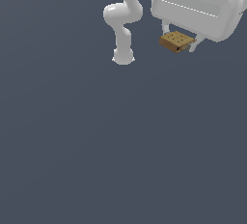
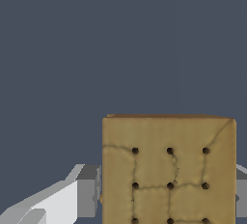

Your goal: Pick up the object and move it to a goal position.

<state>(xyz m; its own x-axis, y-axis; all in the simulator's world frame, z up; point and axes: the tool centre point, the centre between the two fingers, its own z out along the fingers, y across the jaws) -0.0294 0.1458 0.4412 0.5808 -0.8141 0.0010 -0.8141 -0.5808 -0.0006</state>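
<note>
While nothing that could serve as a container shows in either view, what I can report begins at the exterior view's left, where a plain slate-grey surface spreads flat and unbroken across the whole frame; I cannot tell whether it is a counter or a floor, since no edge, wall or corner of a room appears. Moving toward the middle, my white arm curves down from the upper edge in rounded segments, and its lowest rounded part sits on or close above the grey ground, though I cannot say which.

Further toward the exterior view's right, the broad pale housing of my hand hangs tilted, and beneath it my claw is clenched on the block. This tan-brown square lies roughly level between my two fingers, one finger touching its side nearer the arm and the other at its far side. It appears raised clear of the grey surface.

From the wrist view, the block fills the lower part of the picture, its face showing cracked lines and rows of small dark dots. A grey finger pad presses against one side edge, and a sliver of the opposite pad shows at the other edge. Beyond it lies only the same grey surface.
</note>
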